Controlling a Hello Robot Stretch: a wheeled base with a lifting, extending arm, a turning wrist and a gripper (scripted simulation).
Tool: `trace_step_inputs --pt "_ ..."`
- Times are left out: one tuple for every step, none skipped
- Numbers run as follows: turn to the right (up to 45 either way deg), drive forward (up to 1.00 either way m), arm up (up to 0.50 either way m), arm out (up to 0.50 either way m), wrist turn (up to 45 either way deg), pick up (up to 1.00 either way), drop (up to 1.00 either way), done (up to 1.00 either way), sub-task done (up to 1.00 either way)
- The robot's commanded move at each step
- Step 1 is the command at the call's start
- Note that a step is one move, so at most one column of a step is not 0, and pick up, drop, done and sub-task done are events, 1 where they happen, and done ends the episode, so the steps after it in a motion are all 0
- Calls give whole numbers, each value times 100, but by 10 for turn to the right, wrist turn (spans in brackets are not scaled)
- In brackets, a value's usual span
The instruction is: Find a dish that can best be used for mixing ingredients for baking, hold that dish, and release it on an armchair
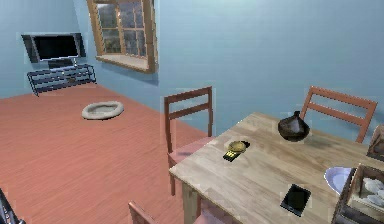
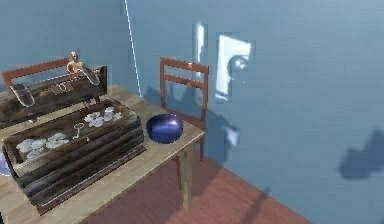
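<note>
A glossy dark blue bowl (image 2: 165, 127) stands near the corner of a wooden table (image 2: 160, 160) in the arm side view, next to a long wooden crate (image 2: 70, 150) holding several pale items. At the forward view's right edge a pale bluish bowl shape (image 1: 338, 178) rests on the same kind of wooden table (image 1: 255, 175), beside a crate (image 1: 366, 195).
Wooden chairs (image 1: 190, 115) (image 1: 338, 108) (image 2: 185, 85) ring the table. On it lie a dark round vase (image 1: 293, 126), a yellow-black item (image 1: 236, 150) and a flat black item (image 1: 295, 198). A small orange figure (image 2: 75, 62) stands behind the crate's raised lid. Far off are a TV (image 1: 53, 47), a window (image 1: 123, 35), a pale ring (image 1: 102, 110) and open red floor (image 1: 80, 160).
</note>
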Motion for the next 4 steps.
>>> trace_step_inputs --pt "0 0 50 0 0 0 0 0 0" --pt "0 0 38 0 0 0 0 0 0" --pt "0 0 0 48 0 0 0 0 0" --pt "0 0 0 0 450 0 0 0 0"
